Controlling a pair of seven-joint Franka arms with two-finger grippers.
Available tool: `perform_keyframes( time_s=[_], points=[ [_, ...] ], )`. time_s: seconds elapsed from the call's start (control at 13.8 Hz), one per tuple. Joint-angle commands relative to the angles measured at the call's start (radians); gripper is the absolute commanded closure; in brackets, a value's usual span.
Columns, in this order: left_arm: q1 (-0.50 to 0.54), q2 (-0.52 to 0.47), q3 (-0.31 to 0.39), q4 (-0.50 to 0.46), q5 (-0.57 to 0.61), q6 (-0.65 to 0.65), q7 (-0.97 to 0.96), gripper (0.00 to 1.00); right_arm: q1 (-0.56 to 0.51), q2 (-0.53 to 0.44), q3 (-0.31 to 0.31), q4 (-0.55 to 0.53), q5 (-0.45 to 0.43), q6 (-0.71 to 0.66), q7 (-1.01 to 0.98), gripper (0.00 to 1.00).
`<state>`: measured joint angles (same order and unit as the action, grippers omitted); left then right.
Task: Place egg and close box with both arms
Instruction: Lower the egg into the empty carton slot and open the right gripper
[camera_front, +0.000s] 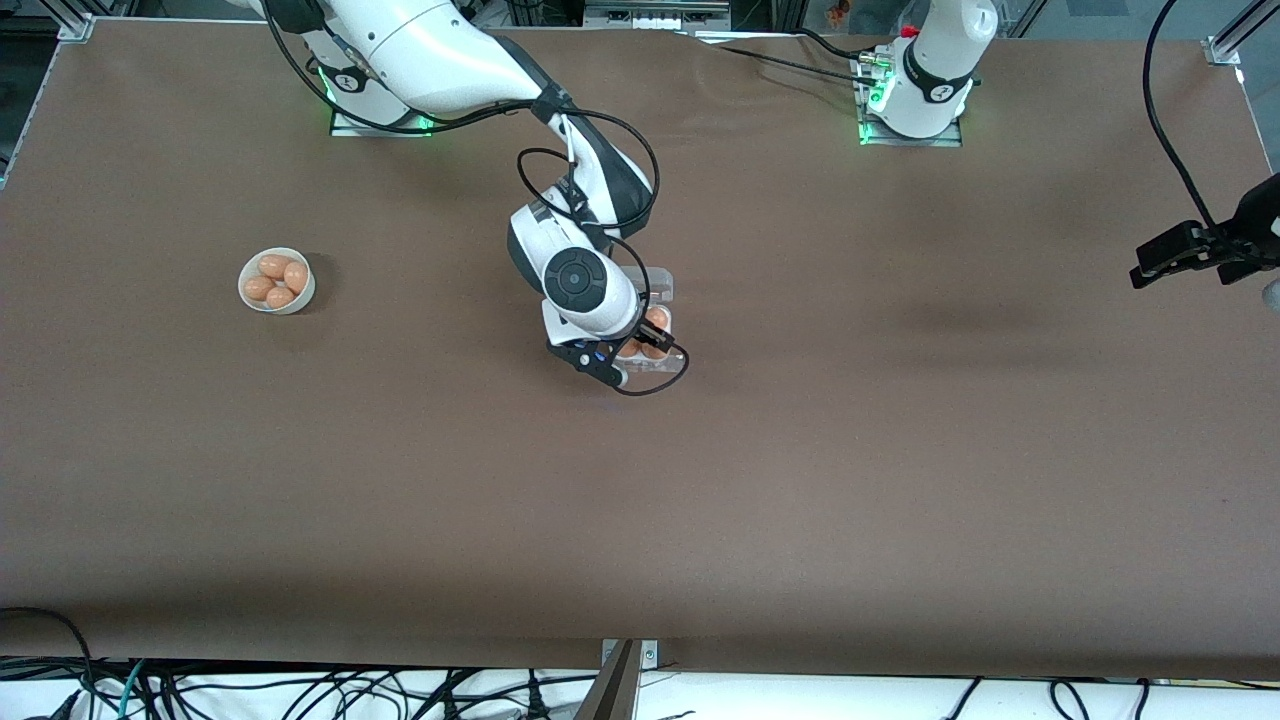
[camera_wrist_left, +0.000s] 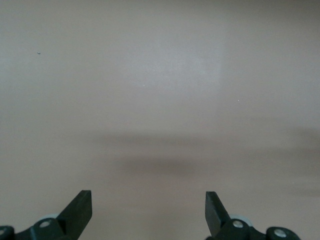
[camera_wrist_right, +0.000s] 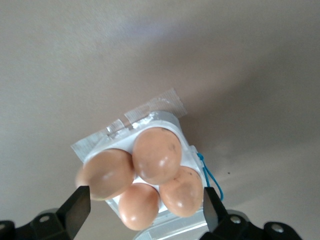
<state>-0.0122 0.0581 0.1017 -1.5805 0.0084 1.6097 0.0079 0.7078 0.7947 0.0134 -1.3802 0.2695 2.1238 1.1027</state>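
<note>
front view: the right arm reaches from its base to the middle of the tabletop (camera_front: 400, 520), its right claw (camera_front: 640, 352) low over the box (camera_front: 655, 325), which it partly hides; orange eggs show in the box and its clear lid lies open toward the bases. a white bowl (camera_front: 277, 281) with four eggs sits well apart toward the right arm's end. the left arm waits, its left claw (camera_front: 1180, 255) up over its own end of the tabletop

left wrist view: the left claw (camera_wrist_left: 148, 207) has its two fingers (camera_wrist_left: 80, 207) wide apart, holding nothing, with only bare tabletop under them

right wrist view: the right claw (camera_wrist_right: 145, 205) is spread apart, empty, just above the box (camera_wrist_right: 155, 120). all four cells are filled; the egg (camera_wrist_right: 156, 155) in the middle of this view stands out most, touching its neighbours. tape strips (camera_wrist_right: 150, 111) hold the box edge to the tabletop
</note>
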Motion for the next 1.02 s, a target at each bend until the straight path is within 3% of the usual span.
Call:
perform_keyframes(
  time_s=[0.0,0.22,0.65,0.8,0.94],
  points=[
    [-0.009,0.011,-0.002,0.028,0.01,-0.017,-0.015,0.0,-0.011,0.003,-0.015,0.055,0.007,-0.01,0.002,0.0],
    [-0.011,0.015,-0.022,0.025,-0.007,-0.019,-0.026,0.0,-0.033,-0.026,-0.058,0.055,0.004,-0.012,-0.012,0.0],
    [-0.012,0.103,-0.212,0.025,-0.062,-0.022,-0.155,0.0,-0.102,-0.095,-0.13,0.055,0.002,-0.137,-0.165,0.0],
    [-0.012,0.129,-0.29,0.027,-0.105,-0.022,-0.25,0.2,-0.12,-0.123,-0.183,0.055,0.004,-0.197,-0.248,0.0],
    [-0.014,0.155,-0.326,0.027,-0.2,-0.022,-0.313,0.45,-0.12,-0.149,-0.257,0.055,0.004,-0.266,-0.343,0.0]
  ],
)
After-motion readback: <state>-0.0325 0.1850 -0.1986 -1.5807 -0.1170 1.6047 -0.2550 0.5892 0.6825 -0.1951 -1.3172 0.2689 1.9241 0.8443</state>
